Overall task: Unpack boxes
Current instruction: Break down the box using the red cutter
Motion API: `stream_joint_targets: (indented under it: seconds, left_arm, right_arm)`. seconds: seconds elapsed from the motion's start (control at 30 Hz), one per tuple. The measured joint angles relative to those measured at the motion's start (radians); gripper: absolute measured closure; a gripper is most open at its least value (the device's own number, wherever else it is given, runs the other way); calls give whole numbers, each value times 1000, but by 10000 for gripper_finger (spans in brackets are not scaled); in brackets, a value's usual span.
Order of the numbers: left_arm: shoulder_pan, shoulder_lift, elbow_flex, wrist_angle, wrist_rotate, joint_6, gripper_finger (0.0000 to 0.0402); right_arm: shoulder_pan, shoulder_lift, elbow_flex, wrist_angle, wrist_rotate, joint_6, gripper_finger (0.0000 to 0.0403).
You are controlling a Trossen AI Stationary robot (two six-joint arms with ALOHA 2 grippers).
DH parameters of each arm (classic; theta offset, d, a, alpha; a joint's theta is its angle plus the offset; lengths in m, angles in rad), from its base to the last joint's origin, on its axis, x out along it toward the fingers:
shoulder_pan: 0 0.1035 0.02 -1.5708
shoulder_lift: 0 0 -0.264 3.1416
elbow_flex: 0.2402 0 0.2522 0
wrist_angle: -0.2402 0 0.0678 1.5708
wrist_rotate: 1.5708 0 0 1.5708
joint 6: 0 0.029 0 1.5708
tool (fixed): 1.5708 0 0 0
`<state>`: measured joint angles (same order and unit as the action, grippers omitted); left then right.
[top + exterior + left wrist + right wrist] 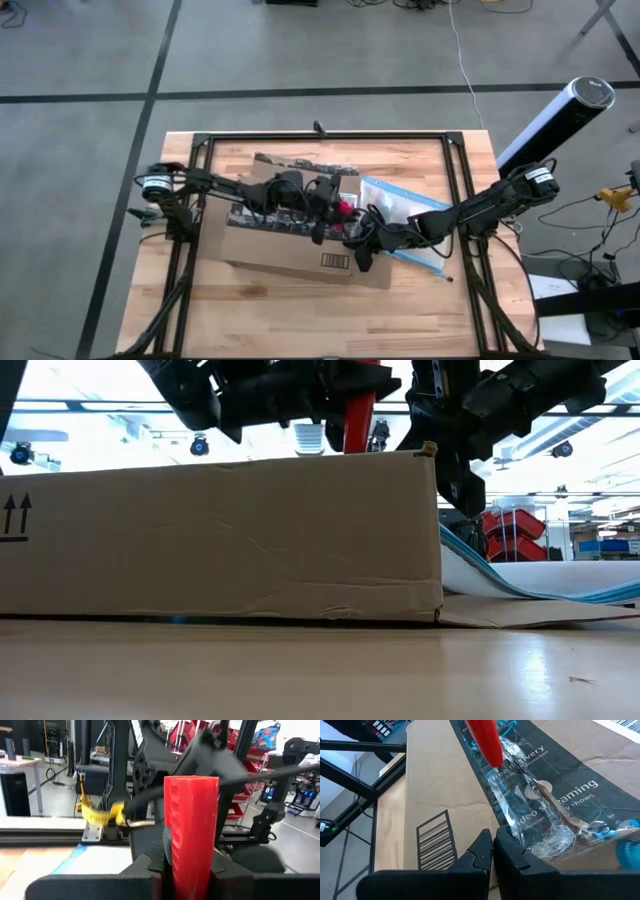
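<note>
Gripping the red tool [191, 835], the left gripper [335, 208] could skid off the tape [530, 805] ahead and gouge the box [290, 245], while the right gripper [493, 851], pinched empty, presses beside it.

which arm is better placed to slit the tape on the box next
Left, likely: its pincer is shut on the red tool above the box. The right pincer is shut and empty at the tape.

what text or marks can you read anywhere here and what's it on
"delivery", partly cut off: dark printed tape on the cardboard box.
"streaming", "movies", "shows": same tape.
Barcode: bars only, no digits readable.
Two up-arrows: box side.
Another barcode label on the box top: too small to read.
</note>
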<state>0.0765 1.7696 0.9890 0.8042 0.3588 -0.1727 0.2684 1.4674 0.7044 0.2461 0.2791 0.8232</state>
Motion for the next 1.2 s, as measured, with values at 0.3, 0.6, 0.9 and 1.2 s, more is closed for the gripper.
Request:
stream_joint_targets:
  seconds: [0.3, 0.6, 0.9, 1.2]
  left_arm:
    - [18, 21, 0, 4, -10, 68, 371]
    - [26, 25, 0, -19, -9, 84, 371]
    - [24, 25, 0, -19, -1, 75, 371]
    - [22, 25, -1, -39, 22, 50, 371]
  right_arm:
    - [0, 0, 0, 0, -38, 32, 403]
    - [0, 0, 0, 0, -45, 33, 403]
    - [0, 0, 0, -1, -47, 26, 403]
    - [-2, 0, 0, -5, -47, 23, 403]
